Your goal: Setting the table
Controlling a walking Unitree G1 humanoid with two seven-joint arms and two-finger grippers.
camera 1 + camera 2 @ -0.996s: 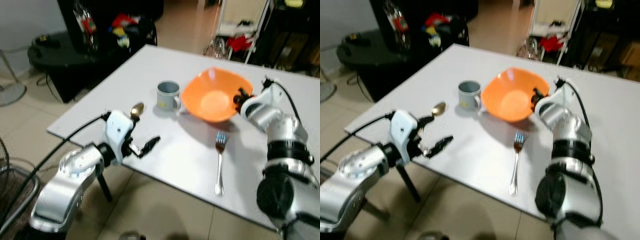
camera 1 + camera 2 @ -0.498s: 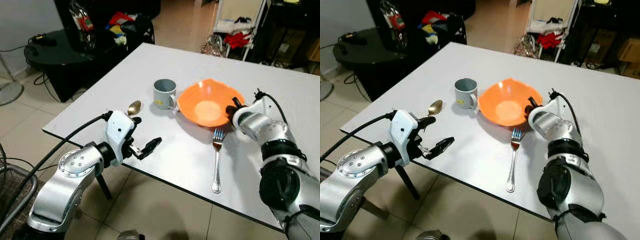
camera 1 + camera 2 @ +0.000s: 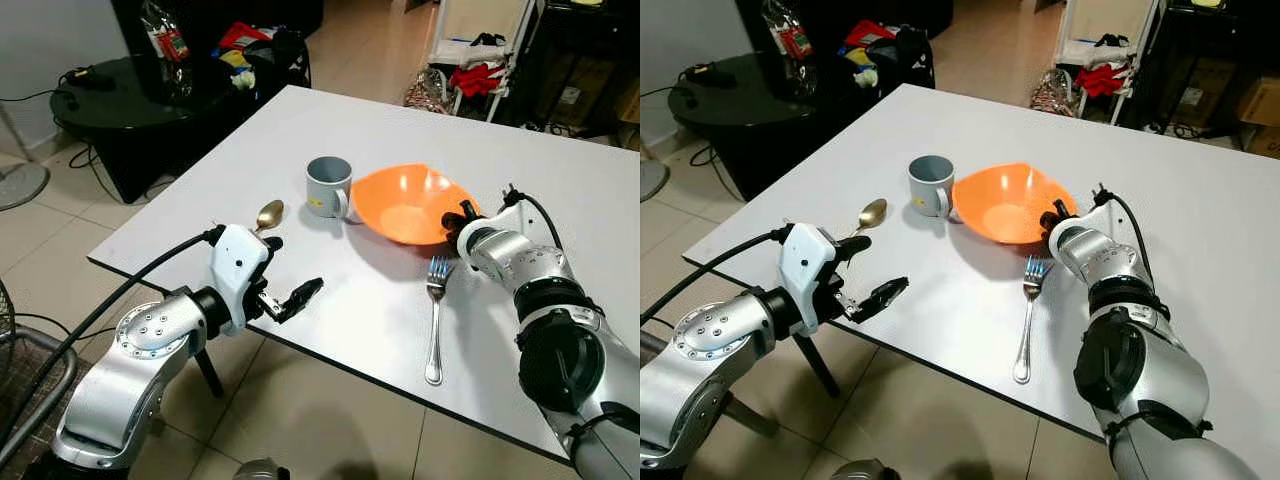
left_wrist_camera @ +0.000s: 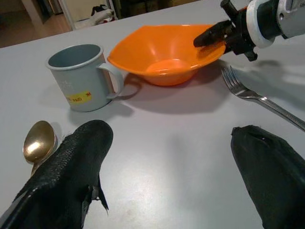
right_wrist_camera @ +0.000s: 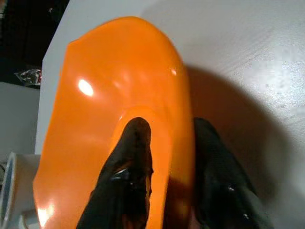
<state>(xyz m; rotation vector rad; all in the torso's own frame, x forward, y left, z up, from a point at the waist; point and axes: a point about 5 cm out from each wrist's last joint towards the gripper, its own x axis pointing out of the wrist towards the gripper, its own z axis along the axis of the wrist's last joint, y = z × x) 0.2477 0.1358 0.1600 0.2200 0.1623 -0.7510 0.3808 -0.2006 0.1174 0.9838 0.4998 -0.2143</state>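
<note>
A: We are pinching the rim of the shallow orange plastic bowl [image 3: 412, 203] with our right gripper [image 3: 464, 213]: one black finger [image 5: 128, 176] is lying inside the bowl, the other is pressing outside under the rim. The grip is on the rim's side facing the table's right edge, and the bowl is tilting, that side low, the far side raised towards the mug.

B: And our left gripper [image 3: 287, 279]?

A: Its fingers are spread wide with nothing between them. It is hovering at the table's near left edge.

B: So which way are things lying from there?

A: The small gold metal spoon [image 4: 39, 140] is lying just beside the left fingers, close to the near left edge, its bowl pointing towards the far edge. The left arm is clearly nearer to it than the right. The grey metal mug [image 3: 328, 186] with its yellow label is standing beyond it, handle turned towards the orange bowl and just beside it. The silver fork [image 3: 434, 320] is lying on the white table [image 3: 560, 190] near the right gripper, tines towards the bowl, long axis running towards the near edge.

B: Counting?

A: We are seeing one bowl, one mug, one spoon, one fork.
</note>
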